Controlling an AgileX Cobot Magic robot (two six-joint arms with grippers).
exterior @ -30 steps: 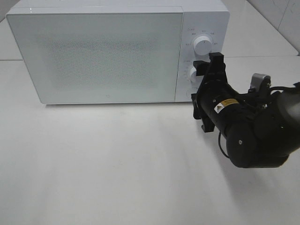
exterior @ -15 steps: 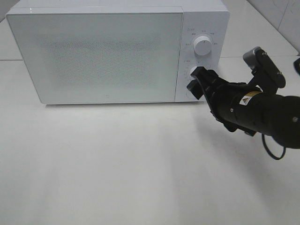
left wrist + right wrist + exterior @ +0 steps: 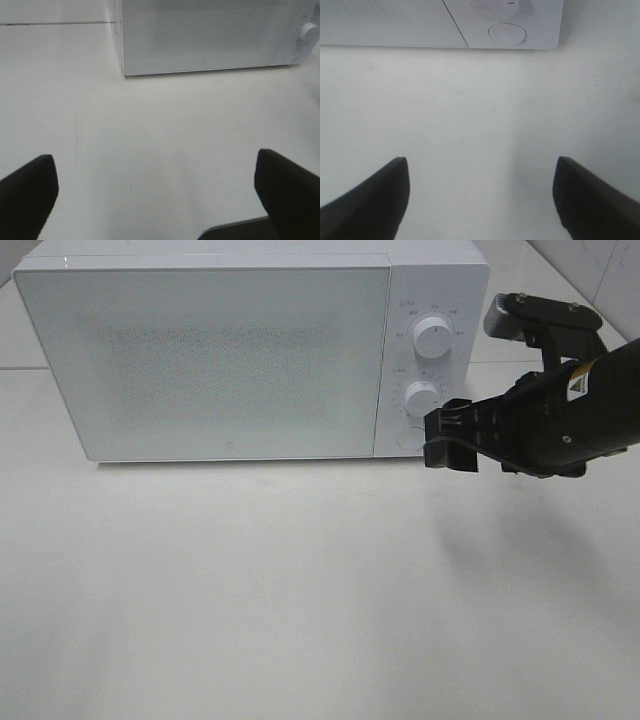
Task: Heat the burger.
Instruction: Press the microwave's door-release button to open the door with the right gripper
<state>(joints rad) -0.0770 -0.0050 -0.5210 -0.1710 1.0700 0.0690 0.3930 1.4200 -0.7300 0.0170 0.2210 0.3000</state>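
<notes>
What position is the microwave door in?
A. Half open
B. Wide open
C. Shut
C: the door lies flush with the control panel, with no gap showing along its edge.
</notes>
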